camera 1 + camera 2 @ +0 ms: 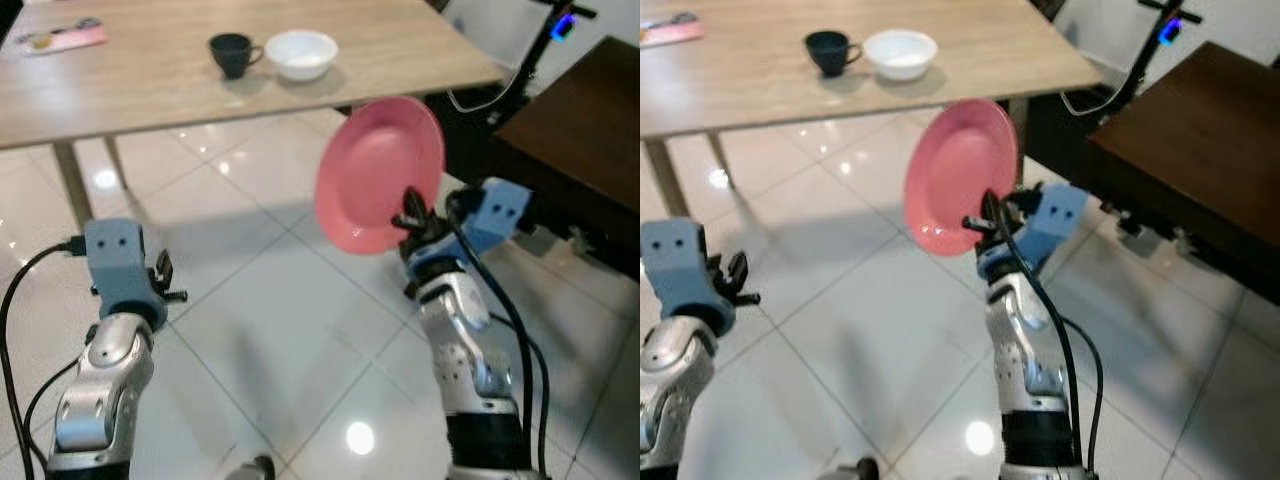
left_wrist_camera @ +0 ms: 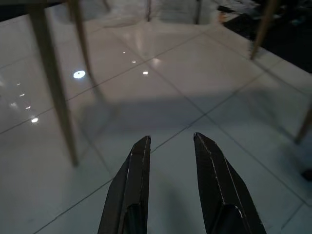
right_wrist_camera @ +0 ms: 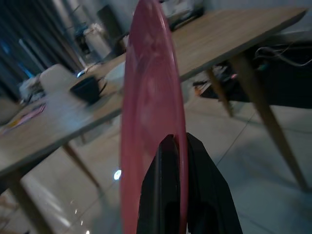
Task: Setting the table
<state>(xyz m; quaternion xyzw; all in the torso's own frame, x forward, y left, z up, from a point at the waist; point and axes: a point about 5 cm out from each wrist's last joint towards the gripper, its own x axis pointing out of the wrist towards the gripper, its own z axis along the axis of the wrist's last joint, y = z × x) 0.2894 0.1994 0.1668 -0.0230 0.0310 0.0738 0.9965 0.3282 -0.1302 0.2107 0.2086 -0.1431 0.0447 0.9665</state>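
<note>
Right wrist view showed the plate (image 3: 146, 112) edge-on, its rim pinched between the two fingers of the right gripper (image 3: 181, 141), which were closed on it near the lower edge. From the head views the plate (image 1: 380, 172) stood nearly upright in the air over the floor (image 1: 280, 330), below and short of the table (image 1: 140, 80) edge. On the table sat a cup (image 1: 231, 53) and just beside it a bowl (image 1: 301, 53), with a pink item (image 1: 62, 39) far off at the left corner (what it was could not be told). The left gripper (image 2: 171, 146) hung low over the tiles, its fingers a little apart and holding nothing.

Done well, this step would likely mean lifting the plate above table height first, then tipping it flat before lowering, since a rim grip on an upright plate could slip. Bare wood near the table's front edge looked like the safest spot, clear of the cup and bowl
</note>
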